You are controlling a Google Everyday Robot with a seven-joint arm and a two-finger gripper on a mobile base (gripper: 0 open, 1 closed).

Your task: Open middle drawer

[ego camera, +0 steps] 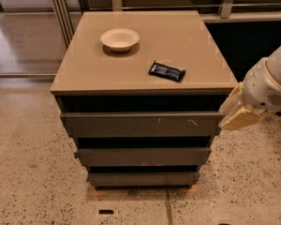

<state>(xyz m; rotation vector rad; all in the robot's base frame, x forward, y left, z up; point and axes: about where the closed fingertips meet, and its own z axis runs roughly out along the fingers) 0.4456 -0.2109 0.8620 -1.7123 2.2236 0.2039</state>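
Observation:
The drawer cabinet stands in the middle of the camera view with three dark grey-brown handleless fronts. The middle drawer [143, 156] is the mid-width front, with a small blue bit at its left end, and sits flush in line with the stack. The widest front [140, 124] above it has pale scratch marks. The narrowest front [143, 178] is at the bottom. My gripper [236, 114] with its cream fingers is at the right, beside the right end of the widest front, above and to the right of the middle drawer.
A beige bowl [120, 39] and a black wrapped packet [167, 71] lie on the tan cabinet top [84, 69]. Speckled floor surrounds the cabinet. A metal railing and glass wall run along the back. My white arm [271, 86] reaches in from the right.

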